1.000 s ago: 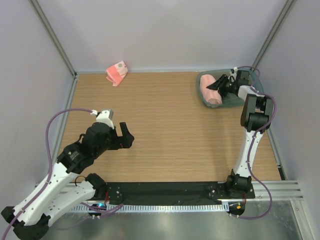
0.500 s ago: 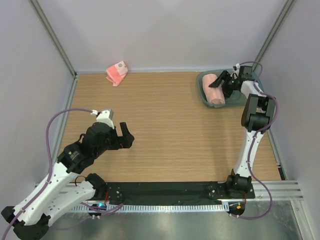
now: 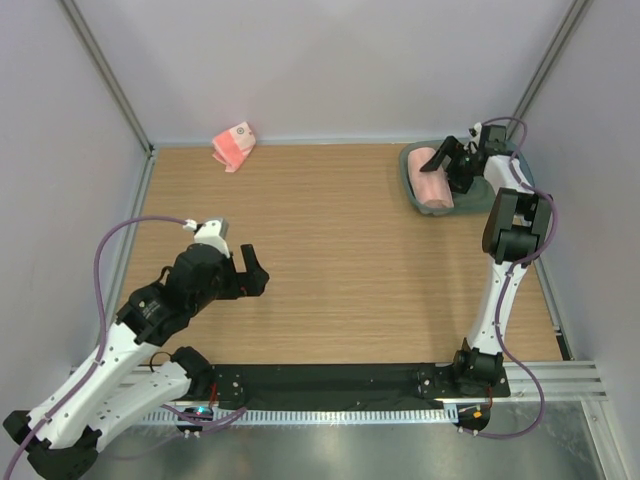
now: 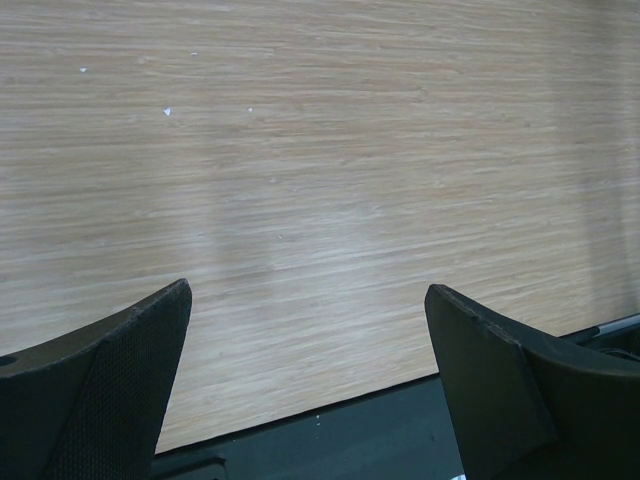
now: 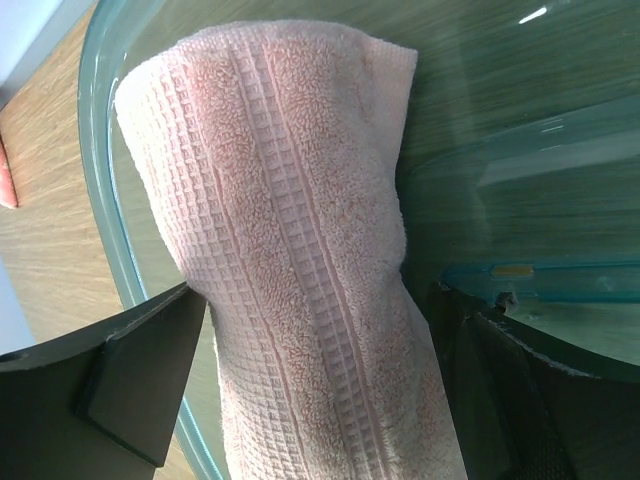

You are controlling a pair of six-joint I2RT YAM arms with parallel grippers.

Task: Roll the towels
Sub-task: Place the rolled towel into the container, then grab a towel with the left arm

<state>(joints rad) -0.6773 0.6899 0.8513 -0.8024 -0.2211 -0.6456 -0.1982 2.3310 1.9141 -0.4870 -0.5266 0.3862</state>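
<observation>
- A plain pink towel (image 3: 434,188), rolled into a tube, is laid in a green tray (image 3: 408,168) at the far right of the bench (image 3: 340,260), seemingly the place for finished rolls.
- The right hand (image 3: 449,167) is held over it, fingers spread wide, nothing gripped.
- A smaller striped towel (image 3: 234,146) is bunched at the far left edge, apparently not yet rolled.
- The left hand (image 3: 254,270) is held empty over bare wood, fingers apart.

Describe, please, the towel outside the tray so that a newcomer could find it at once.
On the wooden table, go to the far left corner by the back wall. There lies the small towel, a folded salmon-pink cloth. Unlike the plain rolled towel in the green tray at far right, it bears reddish stripes and a white round mark.
</observation>
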